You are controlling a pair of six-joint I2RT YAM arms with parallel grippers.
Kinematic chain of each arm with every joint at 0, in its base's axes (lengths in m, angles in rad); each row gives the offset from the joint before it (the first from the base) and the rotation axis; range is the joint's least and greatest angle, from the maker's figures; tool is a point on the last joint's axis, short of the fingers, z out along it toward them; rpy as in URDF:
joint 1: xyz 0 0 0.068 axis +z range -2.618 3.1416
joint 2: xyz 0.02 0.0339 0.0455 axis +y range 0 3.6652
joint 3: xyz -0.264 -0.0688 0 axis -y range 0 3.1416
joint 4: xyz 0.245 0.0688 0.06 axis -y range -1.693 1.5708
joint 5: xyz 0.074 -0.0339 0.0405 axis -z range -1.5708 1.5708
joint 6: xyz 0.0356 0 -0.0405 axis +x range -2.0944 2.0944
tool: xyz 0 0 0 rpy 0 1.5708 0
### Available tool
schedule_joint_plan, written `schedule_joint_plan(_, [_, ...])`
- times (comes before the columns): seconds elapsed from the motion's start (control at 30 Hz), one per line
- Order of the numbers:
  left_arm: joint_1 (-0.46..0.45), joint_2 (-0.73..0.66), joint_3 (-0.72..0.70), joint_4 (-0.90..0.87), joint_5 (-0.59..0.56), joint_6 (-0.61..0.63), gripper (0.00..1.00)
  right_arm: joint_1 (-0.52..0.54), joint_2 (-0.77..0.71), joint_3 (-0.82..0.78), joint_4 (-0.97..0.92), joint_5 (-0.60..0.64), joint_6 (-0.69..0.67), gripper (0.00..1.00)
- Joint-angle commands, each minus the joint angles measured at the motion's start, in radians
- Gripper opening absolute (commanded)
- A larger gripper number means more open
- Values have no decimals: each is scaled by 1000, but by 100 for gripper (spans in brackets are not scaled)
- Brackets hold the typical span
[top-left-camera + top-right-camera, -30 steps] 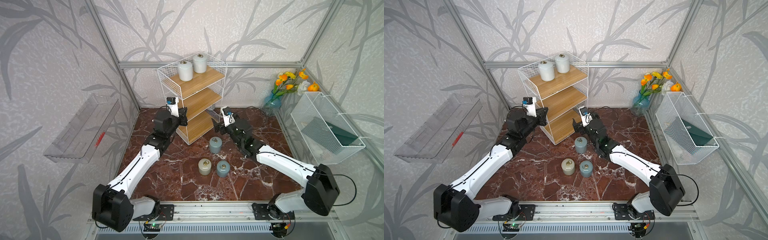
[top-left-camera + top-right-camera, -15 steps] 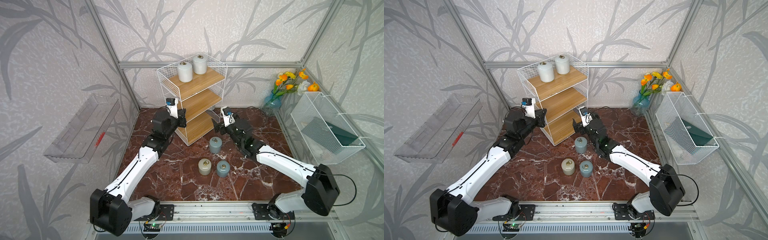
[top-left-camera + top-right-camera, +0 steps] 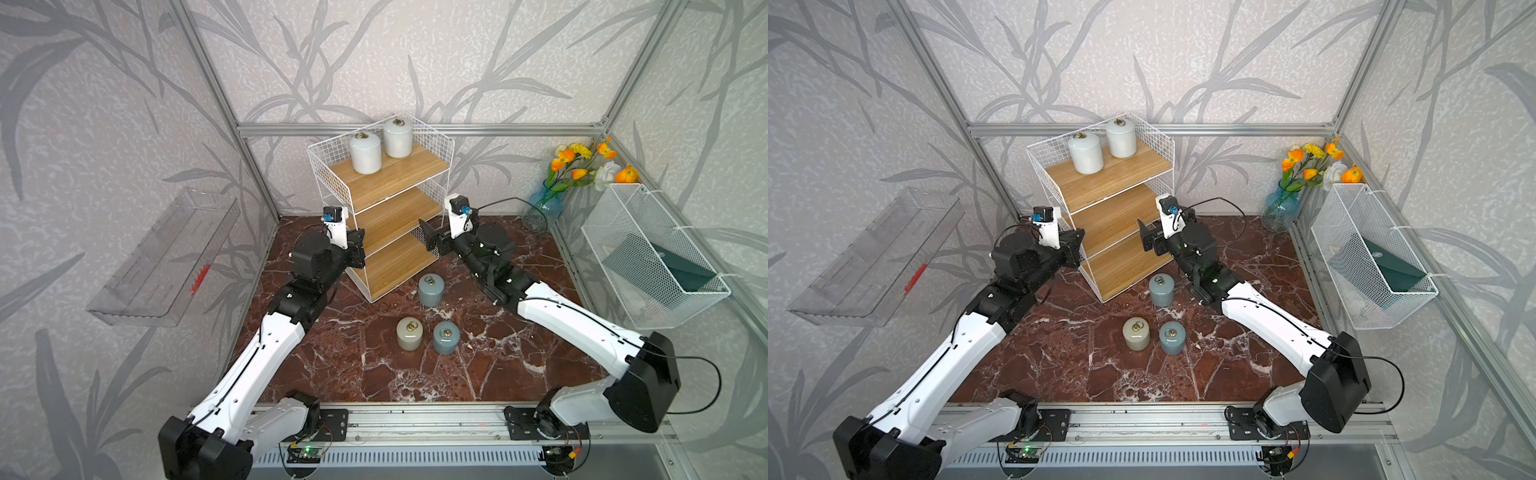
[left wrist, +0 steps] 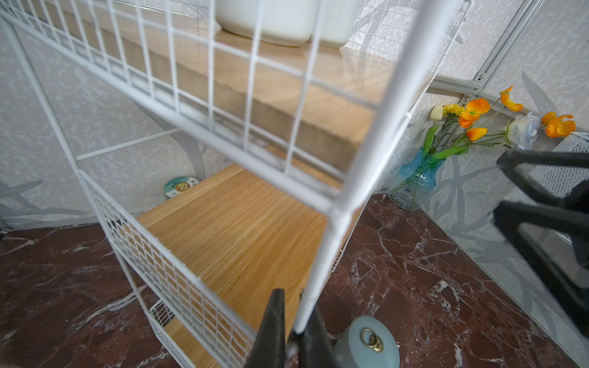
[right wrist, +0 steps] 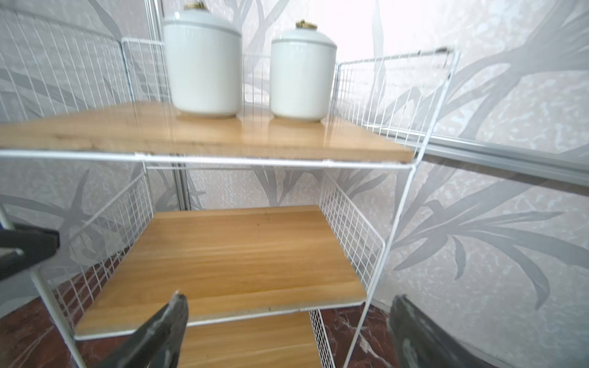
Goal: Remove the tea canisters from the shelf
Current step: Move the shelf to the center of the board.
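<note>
Overhead, a 3-tier wire shelf (image 3: pixel 399 174) stands at the back of a red marble table (image 3: pixel 353 365), with a robot arm on each side of it. 2 white tea canisters (image 3: pixel 365 153) (image 3: pixel 398 138) stand upright side by side on the top board, brass rings up, toward the back. The 2 lower boards are bare. 3 other tea canisters, 2 blue-grey (image 3: pixel 431 286) (image 3: pixel 446 337) and 1 beige (image 3: pixel 409 333), are already on the table in front of the shelf.

The left claw (image 4: pixel 294 306) is clenched on the shelf's front corner post, pulling the rack toward the front. The right claw (image 5: pixel 290 299) is released, jaws wide and holding nothing, and faces the open front at about the middle board.

Both white canisters (image 5: pixel 204 63) (image 5: pixel 302 70) therefore lie above and beyond the right claw, 1 tier up. Their long axes are vertical, so a level side grasp around the body looks right. Being free, the right arm is likely the one to take them. It would need to rise past the top board's edge first.
</note>
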Motion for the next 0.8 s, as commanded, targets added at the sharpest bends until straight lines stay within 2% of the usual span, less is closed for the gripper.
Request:
schedule_joint_plan(0.0, [-6, -77, -4, 43, 42, -141, 0, -4, -35, 98, -27, -58, 30, 98])
schedule_joint_plan(0.17, [-7, -137, -28, 9, 43, -180, 0, 0, 26, 251, -85, -119, 30, 97])
schedule_joint_plan(0.47, [-33, -194, -58, -41, 71, -234, 0, 47, 204, 509, -185, -145, 8, 99])
schedule_joint_plan(0.67, [-67, -212, -99, -35, 64, -273, 0, 130, 336, 635, -222, -108, -150, 99])
schedule_joint_plan(0.77, [-88, -222, -104, -38, 53, -277, 0, 149, 391, 697, -241, -89, -182, 99])
